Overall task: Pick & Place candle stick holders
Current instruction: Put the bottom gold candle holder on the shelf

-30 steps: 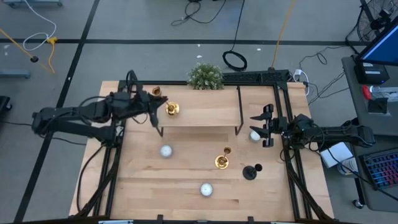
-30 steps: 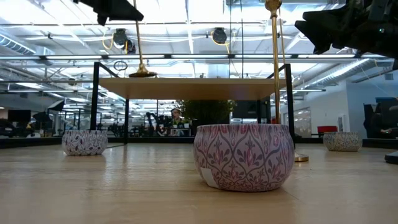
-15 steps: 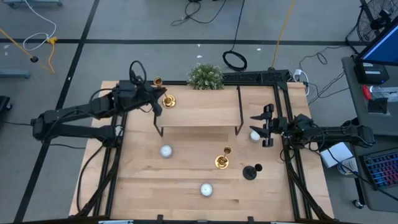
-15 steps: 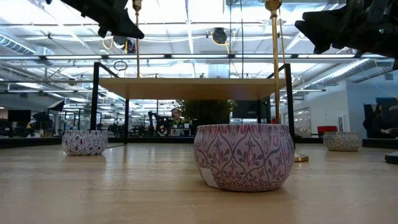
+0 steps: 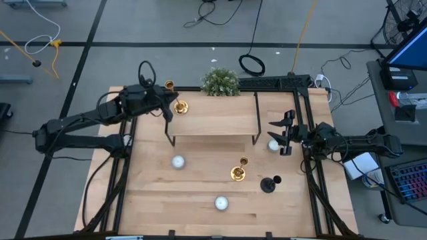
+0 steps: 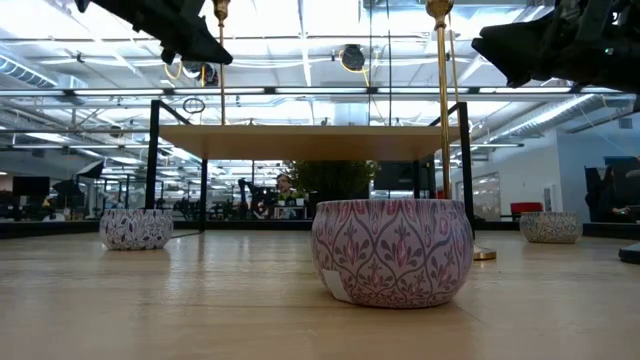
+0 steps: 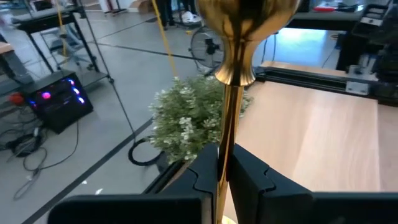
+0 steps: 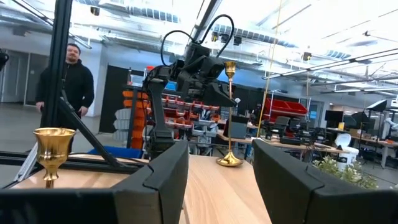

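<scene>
Nearest the front of the pale wooden surface [image 5: 153,200]: round white bowl with purple leaf pattern [image 6: 390,250], clear of both arms. No task item.

Next back, toward the right side: short black round-based candle holder [image 5: 268,185], upright, untouched. Just beside it, slim shiny gold candlestick with flared base [image 5: 238,171], upright on the surface, also untouched.

Right hand [image 5: 283,135]: waiting at the right edge of the surface, fingers partly open, nothing between them. Judged the nearer arm to both holders on the surface.

Farther back: raised wooden shelf on black legs [image 5: 220,121]. At its rear left corner, second slim gold candlestick [image 5: 181,107], long axis vertical, base apparently seated on the shelf top. Left hand [image 7: 225,163]: clenched on the stem below the cup, approaching from the left side, well above the shelf.

Judgement: placement on the shelf close to done; release should call for a sideways withdrawal, clear of the tall stem, to avoid tipping.

Behind the shelf: small bushy green plant [image 5: 220,82].
</scene>
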Robot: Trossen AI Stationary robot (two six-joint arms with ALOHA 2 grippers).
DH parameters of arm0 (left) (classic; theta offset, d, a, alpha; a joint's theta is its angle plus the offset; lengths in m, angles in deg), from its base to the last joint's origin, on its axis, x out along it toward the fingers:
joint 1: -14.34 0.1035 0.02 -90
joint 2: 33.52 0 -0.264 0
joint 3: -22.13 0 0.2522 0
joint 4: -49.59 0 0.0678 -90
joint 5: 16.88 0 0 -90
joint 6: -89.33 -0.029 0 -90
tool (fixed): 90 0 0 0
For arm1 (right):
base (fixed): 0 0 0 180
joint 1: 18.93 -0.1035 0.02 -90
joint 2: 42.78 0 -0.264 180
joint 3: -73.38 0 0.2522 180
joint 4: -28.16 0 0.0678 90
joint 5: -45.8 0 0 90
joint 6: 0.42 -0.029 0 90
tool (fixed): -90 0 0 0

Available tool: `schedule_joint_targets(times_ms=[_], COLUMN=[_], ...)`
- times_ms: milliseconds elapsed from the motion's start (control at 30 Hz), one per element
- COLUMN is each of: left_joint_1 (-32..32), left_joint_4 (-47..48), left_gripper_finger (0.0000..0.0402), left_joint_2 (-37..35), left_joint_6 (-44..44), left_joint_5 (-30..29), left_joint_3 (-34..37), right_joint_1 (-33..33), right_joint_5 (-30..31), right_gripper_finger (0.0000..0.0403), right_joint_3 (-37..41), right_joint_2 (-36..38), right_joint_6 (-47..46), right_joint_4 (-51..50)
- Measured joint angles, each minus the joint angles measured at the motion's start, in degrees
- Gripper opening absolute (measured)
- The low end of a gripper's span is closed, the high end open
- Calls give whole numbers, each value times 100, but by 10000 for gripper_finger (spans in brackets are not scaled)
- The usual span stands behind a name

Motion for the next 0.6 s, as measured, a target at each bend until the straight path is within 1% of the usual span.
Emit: schedule_joint_targets(times_ms=[333,433,600], left_joint_1=[150,195,227], left_joint_4=[17,93,133], left_gripper_finger=[34,48,84], left_joint_2=[0,3,4], left_joint_6=[20,17,15], left_joint_5=[31,26,48], left_joint_3=[0,2,4], right_joint_1=[-1,0,0], right_joint_5=[-2,-4,-4], right_gripper_finger=[171,171,171], right_joint_3=[0,0,0], right_joint_2=[0,0,0], right_joint_6=[-1,-2,-2], right_joint_4=[-2,-2,-2])
